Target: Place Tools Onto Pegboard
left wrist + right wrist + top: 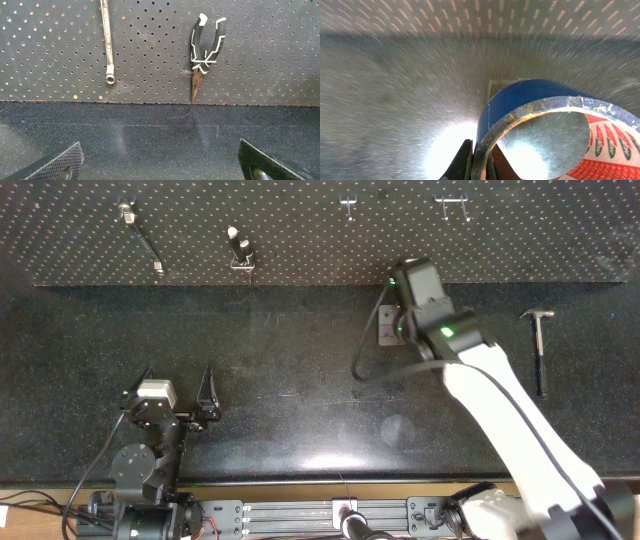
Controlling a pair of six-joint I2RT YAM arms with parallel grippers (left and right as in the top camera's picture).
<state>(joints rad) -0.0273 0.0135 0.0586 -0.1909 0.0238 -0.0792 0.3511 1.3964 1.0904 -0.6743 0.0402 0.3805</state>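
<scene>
- Right gripper (479, 156): fingers clamped on the wall of one blue tape roll (535, 102) — one finger inside the ring, one outside. The roll stands on edge well above the black table (280, 380), with the pegboard (300, 230) close ahead of this gripper.
- Left gripper (162, 161): fingers wide apart and holding nothing. It sits high over the table, well back from the pegboard it faces.
- Ahead of the left gripper, on the pegboard: one pair of pliers (202, 55), nose down, and one wrench (106, 40), ring end down. The two hang well apart.
- Out to the right gripper's right: one hammer (539, 350) flat on the table, head toward the pegboard, well apart from the gripper.
- Above the right gripper, on the pegboard: two metal hooks (347, 202) (453, 202).
- Views compared: the right wrist view gives the grip on the roll; the top view gives the hammer and hooks; the left wrist view gives the hung tools' detail — white-trimmed pliers handles.
</scene>
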